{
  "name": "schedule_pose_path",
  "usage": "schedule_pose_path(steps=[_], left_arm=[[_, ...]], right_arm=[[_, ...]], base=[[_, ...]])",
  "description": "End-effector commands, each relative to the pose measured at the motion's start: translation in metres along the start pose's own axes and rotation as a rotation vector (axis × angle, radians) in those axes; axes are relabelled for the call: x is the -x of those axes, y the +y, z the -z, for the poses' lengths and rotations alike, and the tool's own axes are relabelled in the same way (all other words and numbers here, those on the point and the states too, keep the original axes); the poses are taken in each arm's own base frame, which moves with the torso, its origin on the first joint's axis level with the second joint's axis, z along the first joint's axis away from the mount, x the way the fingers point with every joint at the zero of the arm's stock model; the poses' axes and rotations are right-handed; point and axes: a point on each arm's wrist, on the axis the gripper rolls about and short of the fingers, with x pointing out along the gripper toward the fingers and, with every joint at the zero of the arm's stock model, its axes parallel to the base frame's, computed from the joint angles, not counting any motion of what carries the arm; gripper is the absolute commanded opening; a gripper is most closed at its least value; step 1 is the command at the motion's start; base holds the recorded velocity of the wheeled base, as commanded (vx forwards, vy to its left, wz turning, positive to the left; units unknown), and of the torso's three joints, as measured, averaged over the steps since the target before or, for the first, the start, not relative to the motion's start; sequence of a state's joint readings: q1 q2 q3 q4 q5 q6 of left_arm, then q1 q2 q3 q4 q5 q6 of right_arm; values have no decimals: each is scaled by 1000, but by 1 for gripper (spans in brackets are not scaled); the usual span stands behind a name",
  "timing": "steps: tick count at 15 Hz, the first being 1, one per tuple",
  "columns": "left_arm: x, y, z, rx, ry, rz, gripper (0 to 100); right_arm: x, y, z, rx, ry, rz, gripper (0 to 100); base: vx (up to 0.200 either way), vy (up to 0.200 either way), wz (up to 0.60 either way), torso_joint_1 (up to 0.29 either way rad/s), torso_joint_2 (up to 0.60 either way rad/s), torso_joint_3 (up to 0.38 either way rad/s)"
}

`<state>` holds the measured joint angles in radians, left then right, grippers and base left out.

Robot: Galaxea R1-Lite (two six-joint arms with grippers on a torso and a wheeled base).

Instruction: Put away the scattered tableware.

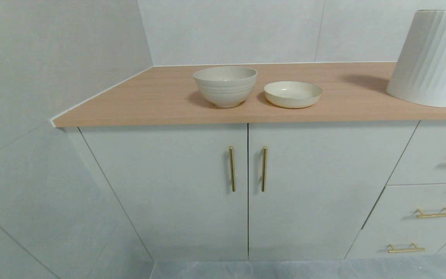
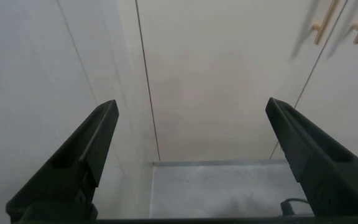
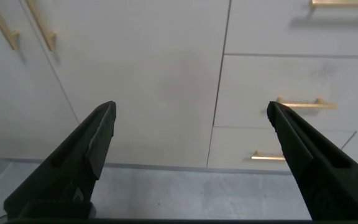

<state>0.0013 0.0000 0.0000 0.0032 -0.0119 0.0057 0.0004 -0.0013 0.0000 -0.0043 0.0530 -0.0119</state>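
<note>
So the light wood-topped desk [image 1: 145,104] has a deep ribbed off-white bowl [image 1: 225,86] sitting around the middle, a shallow cream dish [image 1: 292,94] just beside it on the right, not touching. A tall white fluted container [image 1: 432,58] stands well apart at the right end.

The left gripper [image 2: 191,104] stands wide open and empty, its two dark fingers [image 2: 79,162] spread far apart and tapering to narrow tips. The right gripper [image 3: 191,106] takes the same pose (a near mirror of the left), with its fingers [image 3: 309,162] splayed wide and empty. Both wrists sit low and level. Each gripper points forward and slightly down, and neither touches anything.
</note>
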Motion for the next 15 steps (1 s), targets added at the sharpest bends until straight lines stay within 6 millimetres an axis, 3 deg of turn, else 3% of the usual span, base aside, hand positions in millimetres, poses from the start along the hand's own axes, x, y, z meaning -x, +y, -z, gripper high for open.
schedule_pose_path(steps=[1,11,15], left_arm=[[0,0,0,0,1,-1,100],[0,0,0,-2,1,0,100],[0,0,0,0,0,0,100]], right_arm=[[0,0,0,0,1,-2,100],[0,0,0,0,1,-2,100],[0,0,0,0,1,0,100]], base=[[0,0,0,-32,212,159],[0,0,0,-8,25,15],[150,0,0,-1,2,-4]])
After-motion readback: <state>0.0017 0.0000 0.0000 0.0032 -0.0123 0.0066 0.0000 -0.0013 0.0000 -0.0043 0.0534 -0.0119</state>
